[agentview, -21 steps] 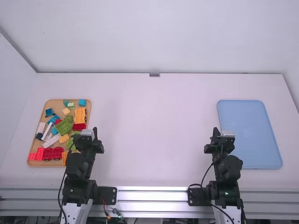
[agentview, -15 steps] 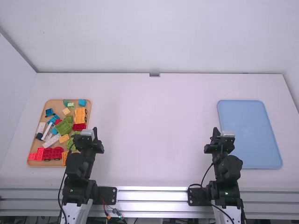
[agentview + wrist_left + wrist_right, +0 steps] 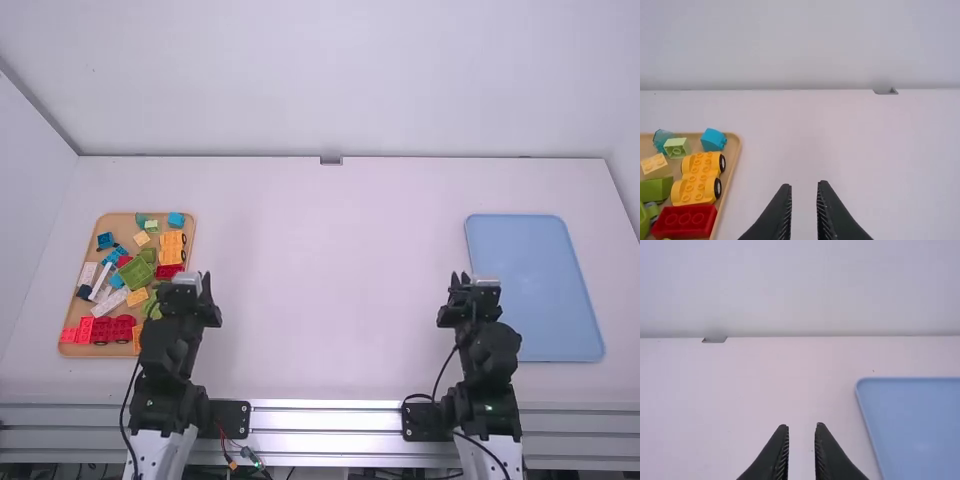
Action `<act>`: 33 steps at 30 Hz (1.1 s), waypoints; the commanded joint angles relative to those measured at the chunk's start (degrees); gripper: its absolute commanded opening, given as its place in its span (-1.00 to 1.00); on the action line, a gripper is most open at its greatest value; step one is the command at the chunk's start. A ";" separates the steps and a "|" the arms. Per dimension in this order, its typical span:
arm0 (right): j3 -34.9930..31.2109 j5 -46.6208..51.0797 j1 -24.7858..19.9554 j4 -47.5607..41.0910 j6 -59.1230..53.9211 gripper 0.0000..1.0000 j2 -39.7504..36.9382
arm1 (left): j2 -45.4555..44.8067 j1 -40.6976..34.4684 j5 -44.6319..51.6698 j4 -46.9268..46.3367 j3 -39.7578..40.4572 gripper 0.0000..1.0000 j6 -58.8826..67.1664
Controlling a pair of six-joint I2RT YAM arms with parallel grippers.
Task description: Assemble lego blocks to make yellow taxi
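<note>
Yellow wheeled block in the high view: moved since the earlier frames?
No. The yellow wheeled block keeps the same place against the tan tray, just inside its right rim.

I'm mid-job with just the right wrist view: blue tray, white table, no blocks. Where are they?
Observer: In the high view, they lie in a tan tray at the left side of the table.
Operator: Anything in there that could serve as the taxi's base?
Observer: Likely the yellow wheeled piece, which lies studs up in the left wrist view.
Operator: Is the left claw free to fetch it?
Observer: Yes, the left claw is open, with nothing between its fingers.
</note>
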 commanded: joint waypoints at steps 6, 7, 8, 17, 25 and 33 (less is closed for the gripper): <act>8.46 -1.83 0.60 -0.73 -1.52 -0.47 8.57 | 6.11 -0.44 -1.79 -0.97 6.60 -0.47 -0.06; 9.34 -1.98 0.69 -0.89 -1.65 -0.43 9.63 | 6.85 -0.47 -1.99 -1.25 7.29 -0.44 -0.05; 10.51 -2.10 0.80 -1.13 -1.83 -0.38 11.06 | 7.83 -0.50 -2.21 -1.58 8.21 -0.39 0.20; 18.97 -4.00 1.59 -3.11 -3.43 -0.04 21.51 | 15.74 -0.81 -6.98 -3.20 14.94 -0.04 1.60; 26.04 -5.58 2.98 -4.36 -4.76 0.25 30.50 | 26.95 -0.24 -13.19 -6.33 22.56 0.24 1.69; 33.50 -6.91 5.10 -4.91 -6.28 0.56 40.02 | 43.81 8.55 -8.08 -17.34 37.28 0.55 2.06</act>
